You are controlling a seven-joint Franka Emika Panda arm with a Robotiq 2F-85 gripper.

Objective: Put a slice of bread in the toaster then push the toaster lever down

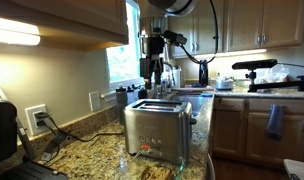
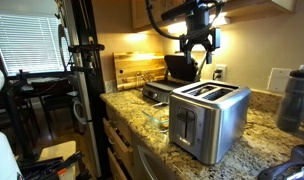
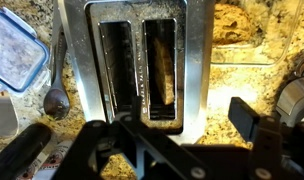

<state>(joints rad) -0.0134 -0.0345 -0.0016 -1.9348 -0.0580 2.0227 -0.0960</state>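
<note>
The steel toaster (image 1: pixel 157 130) stands on the granite counter and shows in both exterior views (image 2: pixel 207 120). In the wrist view its two slots (image 3: pixel 140 65) face up at me. A tan slice of bread (image 3: pixel 164 72) stands inside the right-hand slot, and the left slot looks empty. A small tab that may be the toaster lever (image 1: pixel 195 118) sticks out at the narrow end, too small to be sure. My gripper (image 3: pixel 142 135) hangs above the toaster, near one end of it, with its fingers spread wide and nothing between them. It also shows in both exterior views (image 1: pixel 152 68) (image 2: pixel 200 45).
More bread (image 3: pixel 237 25) lies in a clear container beside the toaster. A blue-lidded box (image 3: pixel 12 55) and a spoon (image 3: pixel 54 98) lie on the other side. A black appliance (image 2: pixel 177 68), a cutting board (image 2: pixel 132 65) and a bottle (image 2: pixel 295 95) stand nearby. Cabinets hang overhead.
</note>
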